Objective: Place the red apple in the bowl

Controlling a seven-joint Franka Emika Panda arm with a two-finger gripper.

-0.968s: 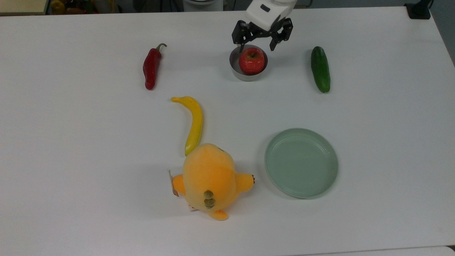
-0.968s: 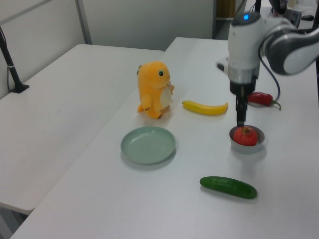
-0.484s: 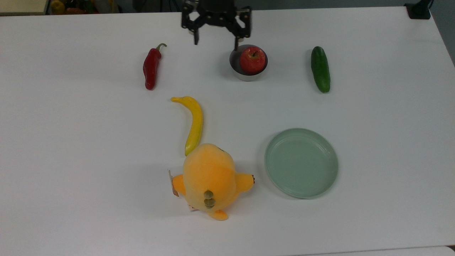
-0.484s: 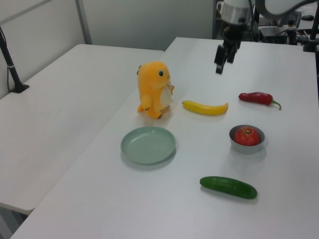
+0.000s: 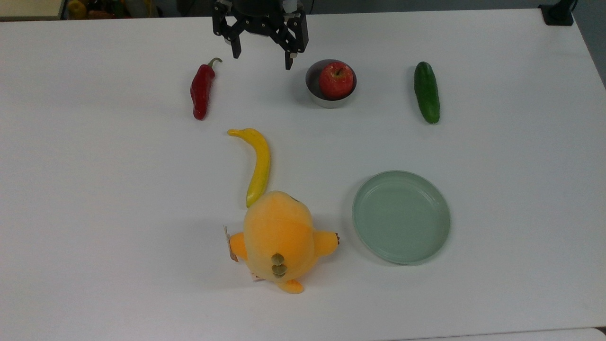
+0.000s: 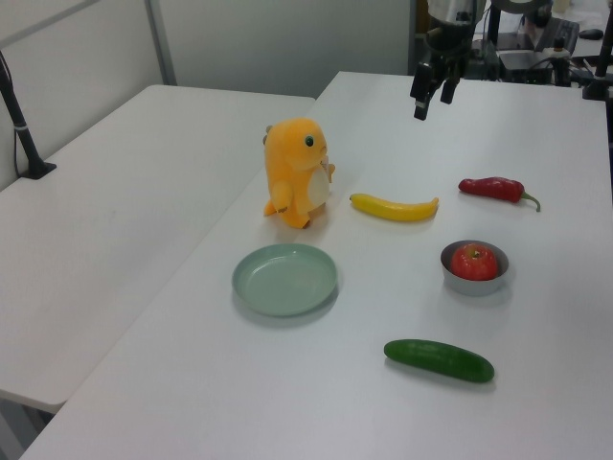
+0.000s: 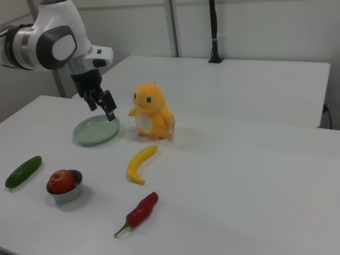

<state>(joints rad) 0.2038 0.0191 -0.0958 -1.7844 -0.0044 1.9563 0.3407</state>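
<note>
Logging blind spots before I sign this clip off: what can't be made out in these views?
- Bowl inside: the red apple covers its floor in the top view, its own wall in the right view.
- Arm above the gripper: cut off by the top view's upper edge.
- Plush toy face: turned away from the top view.
- Plate far rim: crossed by the gripper in the right view.

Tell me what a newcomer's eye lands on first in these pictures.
The orange plush toy stands out first, standing near the top view's bottom centre, with the yellow banana just above it. Next comes the red apple sitting in the small grey bowl, between the red chili pepper and the green cucumber. The open tool hangs raised at the table's far edge.
</note>
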